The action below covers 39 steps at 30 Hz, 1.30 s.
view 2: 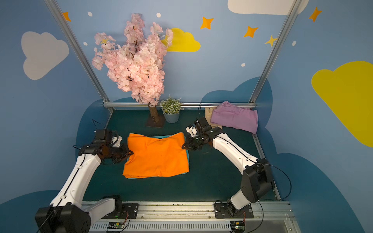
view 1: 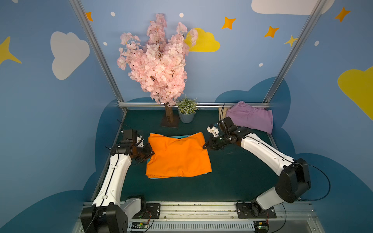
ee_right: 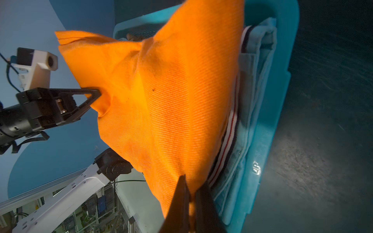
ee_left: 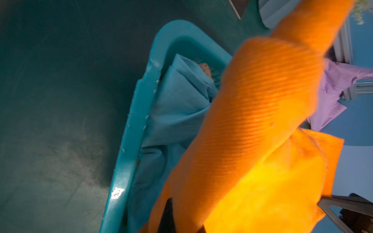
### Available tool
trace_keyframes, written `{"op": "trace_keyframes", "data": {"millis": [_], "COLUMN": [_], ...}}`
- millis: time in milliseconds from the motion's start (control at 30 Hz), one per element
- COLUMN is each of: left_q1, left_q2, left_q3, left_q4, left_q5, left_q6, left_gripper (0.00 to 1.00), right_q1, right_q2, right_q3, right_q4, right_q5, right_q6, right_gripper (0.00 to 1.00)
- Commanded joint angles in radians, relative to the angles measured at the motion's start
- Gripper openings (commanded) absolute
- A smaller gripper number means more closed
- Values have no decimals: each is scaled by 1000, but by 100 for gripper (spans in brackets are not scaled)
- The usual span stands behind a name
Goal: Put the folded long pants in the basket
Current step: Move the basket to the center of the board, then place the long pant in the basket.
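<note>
We hold the orange pants over the basket: the left fingers pinch their left edge, the right fingers their right edge.

Your two arms, left arm and right arm: white shells, black joints, black base plates. Thin black cables loop beside each. Fingers black, hollow triangles. Wrist camera white-housed; small shell dots probably screws.
</note>
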<state>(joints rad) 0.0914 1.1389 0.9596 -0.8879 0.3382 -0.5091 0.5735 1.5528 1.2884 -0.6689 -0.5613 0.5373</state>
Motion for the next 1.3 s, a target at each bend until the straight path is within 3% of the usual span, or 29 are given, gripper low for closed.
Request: {"op": "trace_keyframes", "data": {"millis": [0, 200, 600, 767, 900, 933, 967, 1033, 1067, 1133, 1267], "left_q1": [4, 8, 47, 64, 67, 67, 69, 73, 74, 75, 75], "left_q2": [65, 127, 47, 100, 149, 136, 121, 74, 56, 3, -101], "left_q3": [-12, 7, 24, 6, 43, 48, 53, 66, 73, 88, 74], "left_q4": [17, -24, -12, 32, -31, -43, -55, -85, -103, -146, -206], "left_q5": [-29, -136, -119, -80, -62, -70, -77, -78, -72, -44, 45], "left_q6": [-13, 27, 49, 46, 58, 64, 69, 72, 73, 76, 72], "left_gripper": [4, 6, 4, 14, 20, 21, 23, 47, 53, 63, 59], "right_q1": [-8, -18, -32, -45, -53, -53, -54, -56, -57, -61, -64], "right_q2": [31, 109, 43, 59, 81, 76, 67, 33, 13, -22, -83], "right_q3": [7, -14, -39, -64, -80, -84, -87, -89, -86, -69, -53], "right_q4": [16, 73, 134, 150, 180, 193, 199, 191, 183, 146, 94], "right_q5": [-16, -2, -20, -3, -17, -35, -39, -29, -21, -4, -8], "right_q6": [-21, -34, -48, -50, -42, -50, -59, -76, -84, -110, -137], "right_gripper": [0, 0, 0, 0, 0, 2, 19, 53, 60, 66, 65]}}
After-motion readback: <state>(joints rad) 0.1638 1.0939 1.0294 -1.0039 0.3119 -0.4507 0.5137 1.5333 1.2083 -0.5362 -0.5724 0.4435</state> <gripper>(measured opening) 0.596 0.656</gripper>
